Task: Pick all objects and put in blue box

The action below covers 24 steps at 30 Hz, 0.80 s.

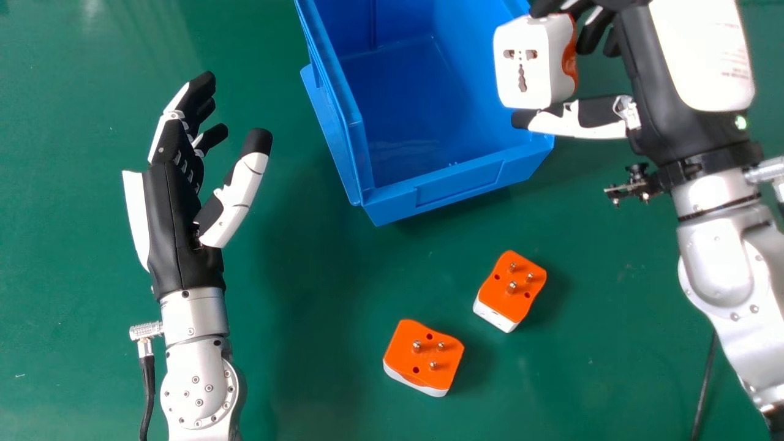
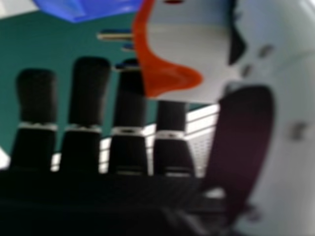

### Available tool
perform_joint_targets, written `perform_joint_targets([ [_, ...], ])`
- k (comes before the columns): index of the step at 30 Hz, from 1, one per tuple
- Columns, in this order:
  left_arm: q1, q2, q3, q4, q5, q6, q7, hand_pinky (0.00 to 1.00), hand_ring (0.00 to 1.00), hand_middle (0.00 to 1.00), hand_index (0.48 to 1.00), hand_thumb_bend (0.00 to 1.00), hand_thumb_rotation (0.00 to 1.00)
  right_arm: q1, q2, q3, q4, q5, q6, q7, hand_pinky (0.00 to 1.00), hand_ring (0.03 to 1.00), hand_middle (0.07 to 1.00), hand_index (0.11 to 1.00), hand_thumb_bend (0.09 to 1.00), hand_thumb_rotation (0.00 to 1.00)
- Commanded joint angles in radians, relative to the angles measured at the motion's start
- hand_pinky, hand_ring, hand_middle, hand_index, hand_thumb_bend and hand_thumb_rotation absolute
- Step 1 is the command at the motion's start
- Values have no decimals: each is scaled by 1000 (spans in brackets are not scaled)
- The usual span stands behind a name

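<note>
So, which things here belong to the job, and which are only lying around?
For the job:
- blue box
- held plug, in the right hand
- upper table plug
- lower table plug

Not for the job:
- black cable, lower right of the head view
- green table, only the work surface

Could pass over table (image 1: 306, 275) between left hand (image 1: 177, 202) and box (image 1: 453, 190). Blocked along box's right side by held plug (image 1: 527, 67), right hand (image 1: 655, 79). Must skirt near-left plug (image 1: 424, 356), near-right plug (image 1: 509, 291).
</note>
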Motion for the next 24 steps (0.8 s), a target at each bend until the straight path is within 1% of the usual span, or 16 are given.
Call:
perform_joint_targets([
  [1, 7, 1, -3, -18, 7, -13, 2, 797, 868, 862, 799, 701, 458, -47, 3, -1, -44, 3, -7, 17, 298, 386, 485, 530, 493, 0],
  [2, 7, 1, -3, -19, 11, -13, 7, 797, 868, 863, 800, 700, 458, -55, 4, 2, -46, 5, -8, 29, 295, 385, 484, 532, 492, 0],
  [4, 6, 0, -3, -17, 9, -16, 6, 797, 868, 863, 800, 699, 457, -78, 3, 10, -37, 1, -19, 44, 291, 383, 482, 534, 491, 0],
  [7, 5, -1, -4, -13, 12, -17, 8, 798, 868, 863, 800, 698, 456, -127, -2, 29, 11, -4, -41, 62, 287, 381, 481, 536, 490, 0],
  [10, 6, -5, -6, -15, 19, -17, 16, 798, 867, 863, 799, 697, 455, -187, 1, 50, 96, -4, -79, 64, 287, 383, 481, 541, 489, 0],
  [13, 10, -12, -6, -22, 21, -13, 20, 798, 867, 863, 799, 697, 455, -248, 4, 75, 171, -27, -82, 68, 287, 383, 481, 541, 489, 0],
  [15, 12, -14, -5, -22, 26, -15, 26, 797, 867, 862, 799, 698, 456, -292, 12, 91, 232, -25, -96, 64, 289, 386, 484, 541, 490, 0],
  [18, 16, -19, -8, -26, 37, -18, 39, 797, 867, 862, 799, 698, 456, -353, 28, 111, 323, -26, -93, 65, 289, 386, 484, 541, 490, 0],
  [19, 17, -21, -9, -27, 42, -17, 46, 797, 867, 862, 799, 698, 456, -374, 33, 120, 356, -32, -89, 61, 289, 386, 484, 541, 490, 0],
  [20, 18, -22, -10, -29, 49, -15, 55, 797, 867, 862, 799, 698, 456, -398, 38, 129, 397, -40, -91, 52, 289, 386, 484, 541, 490, 0],
  [21, 19, -23, -10, -29, 53, -16, 60, 795, 866, 862, 799, 699, 456, -425, 43, 141, 446, -52, -95, 37, 294, 388, 482, 544, 490, 0],
  [23, 19, -23, -11, -28, 56, -19, 67, 795, 866, 862, 799, 699, 456, -481, 54, 170, 551, -75, -105, 6, 294, 388, 482, 544, 490, 0],
  [24, 18, -22, -11, -27, 59, -19, 73, 795, 866, 862, 799, 699, 456, -513, 61, 189, 612, -91, -107, -11, 294, 388, 482, 544, 490, 0],
])
